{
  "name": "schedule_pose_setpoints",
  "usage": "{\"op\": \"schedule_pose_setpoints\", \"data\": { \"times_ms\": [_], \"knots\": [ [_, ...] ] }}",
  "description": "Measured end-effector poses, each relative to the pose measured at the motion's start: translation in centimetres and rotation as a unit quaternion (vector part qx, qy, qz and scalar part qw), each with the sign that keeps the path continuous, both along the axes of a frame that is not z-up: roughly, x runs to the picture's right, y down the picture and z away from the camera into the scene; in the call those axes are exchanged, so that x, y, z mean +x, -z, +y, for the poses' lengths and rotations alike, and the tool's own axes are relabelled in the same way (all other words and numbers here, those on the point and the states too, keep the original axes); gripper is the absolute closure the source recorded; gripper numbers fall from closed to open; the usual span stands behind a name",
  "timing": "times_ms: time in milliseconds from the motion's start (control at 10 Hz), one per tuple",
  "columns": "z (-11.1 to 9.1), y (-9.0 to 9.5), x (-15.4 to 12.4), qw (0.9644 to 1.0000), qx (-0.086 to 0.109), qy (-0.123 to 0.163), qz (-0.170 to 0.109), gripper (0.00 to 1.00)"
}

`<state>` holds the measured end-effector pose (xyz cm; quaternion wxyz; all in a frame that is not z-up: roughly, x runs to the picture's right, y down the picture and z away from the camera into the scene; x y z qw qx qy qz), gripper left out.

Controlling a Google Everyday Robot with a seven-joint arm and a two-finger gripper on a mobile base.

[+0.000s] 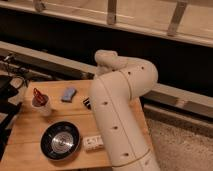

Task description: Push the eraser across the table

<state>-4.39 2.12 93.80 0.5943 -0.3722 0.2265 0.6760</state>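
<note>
Five things lie on the wooden table (30, 135), and the robot's big white arm (122, 115) rises in front of its right side, hiding that part of the top. Taking the table's middle as the clock centre, a white cup (42, 105) with something red (38, 95) standing in it sits at about ten o'clock, near the left edge. A small blue block (68, 93) lies at about twelve o'clock, toward the far edge and apart from the cup. A small dark object (87, 103) shows at about two o'clock, right against the arm's white shell, partly covered by it. A dark round bowl (60, 141) with a shiny middle sits at about six o'clock, near the front edge. Just beside it, at about four o'clock, lies the eraser (93, 143), a white oblong flat on the wood, its right end touching or slipping behind the arm.

The gripper is out of sight; the arm bends over at its top joint, and I cannot tell how the hand is held. Black cables and gear (9, 85) crowd the left border.
</note>
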Motion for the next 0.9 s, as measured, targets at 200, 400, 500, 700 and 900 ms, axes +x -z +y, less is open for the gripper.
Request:
{"op": "schedule_pose_setpoints", "data": {
  "times_ms": [200,400,500,700,900],
  "knots": [
    [-0.6,0.1,-2.0,0.9999,-0.001,0.002,-0.013,0.99],
    [-1.5,-0.5,-4.1,0.9999,0.013,0.01,0.003,0.99],
    [-2.0,-0.6,-4.3,0.9996,0.024,0.011,0.013,0.99],
    [-2.4,-0.6,-2.9,0.9976,0.051,0.011,0.045,0.99],
    [-2.4,0.0,0.2,0.9941,0.076,0.006,0.077,0.99]
  ]
}}
